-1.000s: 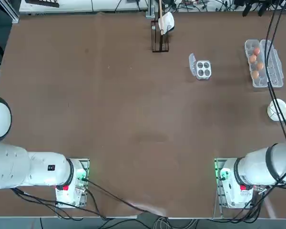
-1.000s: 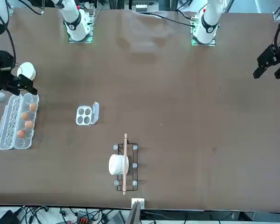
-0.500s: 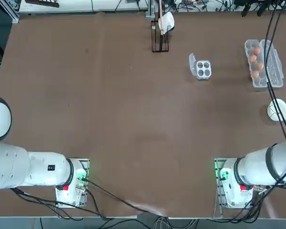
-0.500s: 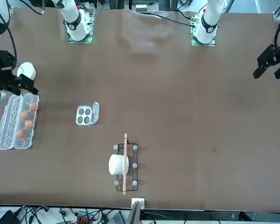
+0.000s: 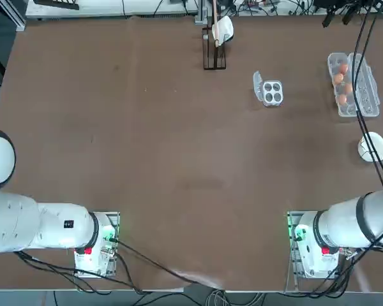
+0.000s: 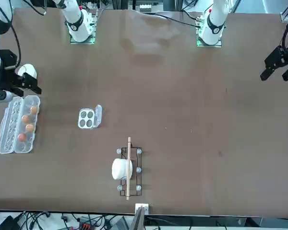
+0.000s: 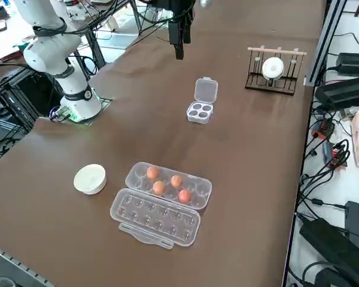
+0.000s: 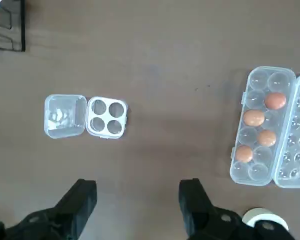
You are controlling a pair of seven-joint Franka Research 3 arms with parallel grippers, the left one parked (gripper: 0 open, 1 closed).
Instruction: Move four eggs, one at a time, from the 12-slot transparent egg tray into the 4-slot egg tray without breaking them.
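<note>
The 12-slot transparent egg tray (image 5: 351, 86) (image 6: 18, 125) (image 8: 262, 125) lies open at the table's right side, its lid (image 7: 155, 218) folded out flat. Four orange-brown eggs (image 8: 253, 118) (image 7: 176, 180) (image 5: 341, 99) sit in a zigzag in its cups. The 4-slot egg tray (image 5: 272, 92) (image 6: 87, 119) (image 8: 107, 117) (image 7: 199, 111) stands empty to the left of the long tray, flap open. My right gripper (image 8: 137, 192) hangs open and empty high above the table, on the robot's side of both trays and touching neither.
A white round bowl (image 5: 372, 148) (image 7: 90, 178) sits on the robot's side of the long tray. A dark wire rack with a white cup (image 5: 216, 35) (image 6: 127, 167) stands at the far edge. Black cables (image 5: 364, 57) hang across the long tray in the top view.
In the front view my right gripper has drifted slightly toward the robot, still open. Eggs and both trays have not moved.
</note>
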